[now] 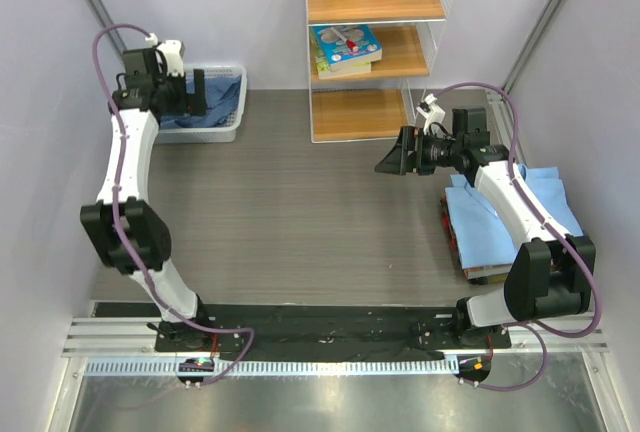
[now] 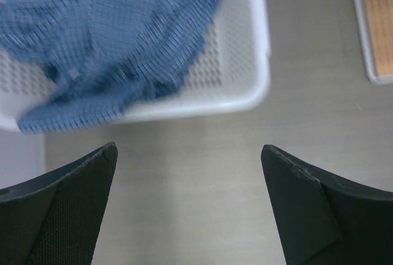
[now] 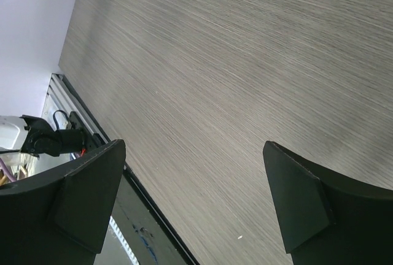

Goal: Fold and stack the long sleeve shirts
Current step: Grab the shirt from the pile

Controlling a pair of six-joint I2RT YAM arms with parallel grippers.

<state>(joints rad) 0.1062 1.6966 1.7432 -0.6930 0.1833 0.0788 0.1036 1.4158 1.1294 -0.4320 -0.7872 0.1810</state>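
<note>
Hovering by the basket (image 2: 258,62), left claw (image 2: 189,148) spread and empty; right claw (image 3: 193,145) spread too. Looked like the pickup step; called next for pinching the dark blue shirt (image 2: 123,38).

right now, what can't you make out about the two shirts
Dark blue checked shirt in the white mesh basket: left wrist view blurs it, top edge cuts it off.
Plain light blue shirt: top view, the right arm crosses it; its fold is unclear.
Right wrist view shows neither shirt.
</note>
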